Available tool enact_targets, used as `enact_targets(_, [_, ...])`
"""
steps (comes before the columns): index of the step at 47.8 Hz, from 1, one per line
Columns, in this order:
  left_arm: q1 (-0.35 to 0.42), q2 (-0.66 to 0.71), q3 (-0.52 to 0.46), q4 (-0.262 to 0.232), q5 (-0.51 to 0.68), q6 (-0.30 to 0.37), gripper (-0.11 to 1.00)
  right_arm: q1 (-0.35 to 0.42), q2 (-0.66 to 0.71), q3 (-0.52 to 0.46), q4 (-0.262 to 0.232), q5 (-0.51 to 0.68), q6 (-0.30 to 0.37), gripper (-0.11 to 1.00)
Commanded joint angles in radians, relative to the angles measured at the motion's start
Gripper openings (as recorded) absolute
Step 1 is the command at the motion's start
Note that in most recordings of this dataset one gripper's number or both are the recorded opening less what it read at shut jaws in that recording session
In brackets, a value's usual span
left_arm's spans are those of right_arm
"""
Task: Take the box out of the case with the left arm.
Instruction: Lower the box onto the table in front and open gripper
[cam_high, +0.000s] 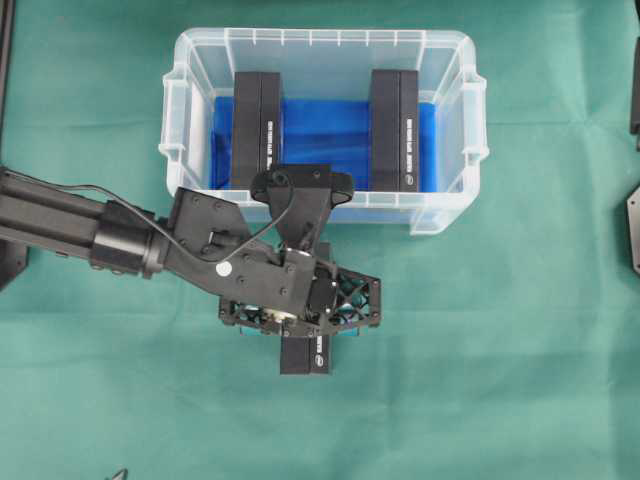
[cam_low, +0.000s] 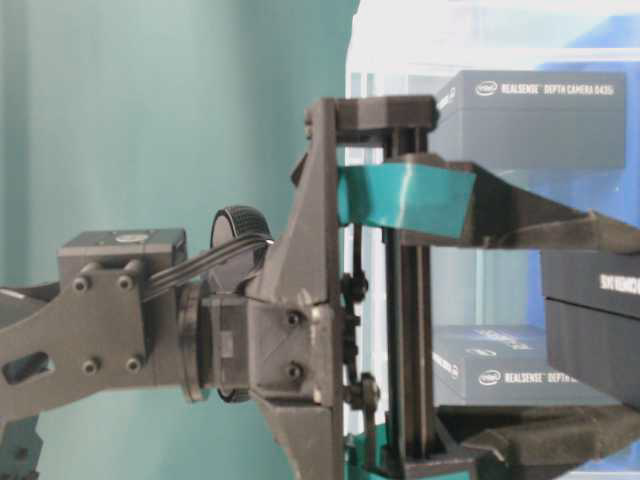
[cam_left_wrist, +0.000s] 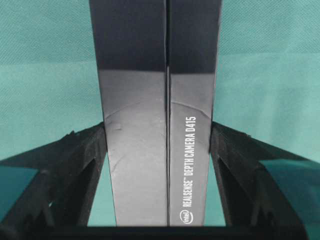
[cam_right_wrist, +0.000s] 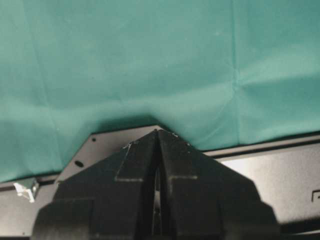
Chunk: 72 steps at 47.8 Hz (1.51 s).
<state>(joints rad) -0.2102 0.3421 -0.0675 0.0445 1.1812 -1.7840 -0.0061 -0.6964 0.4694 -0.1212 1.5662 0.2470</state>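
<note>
box (cam_high: 305, 355): outside the case (cam_high: 452, 210), over the cloth (cam_high: 500, 380) by its near wall, long axis running away from that wall
left gripper (cam_high: 300, 325): we see it clamped on the box's long sides
next: we'd judge lower, release (two boxes remain inside)

Three black rectangular cardboard boxes are counted: two (cam_high: 256, 130) (cam_high: 394, 128) inside the one clear plastic tub with a blue bottom (cam_high: 455, 120), one (cam_high: 305, 352) outside. One black jointed robot arm (cam_high: 110, 235) is seen overhead.
</note>
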Motion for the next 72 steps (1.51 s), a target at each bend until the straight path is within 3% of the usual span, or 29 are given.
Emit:
enact_targets(1, [-0.003,-0.057,-0.014,0.0,-0.005,0.002,0.61,0.0,-0.002,-0.011,-0.002,0.0,0.002,0.0])
enact_targets(39, [-0.023,-0.055,-0.014,-0.017,-0.049,0.002,0.61,-0.002,-0.002,-0.012,-0.002,-0.003,0.002,0.0])
enact_targets(45, [-0.025,-0.058,-0.008,-0.015,-0.048,0.003,0.89,0.0,-0.002,-0.012,-0.002,-0.003,0.002,0.0])
enact_targets(48, [-0.025,-0.06,-0.003,-0.015,-0.046,0.003,0.98,-0.002,-0.002,-0.011,-0.002,-0.002,0.002,0.0])
enact_targets(72, [-0.015,-0.109,-0.005,-0.014,-0.041,0.014,0.95,0.0,-0.002,-0.012,-0.002,0.002,0.0,0.0])
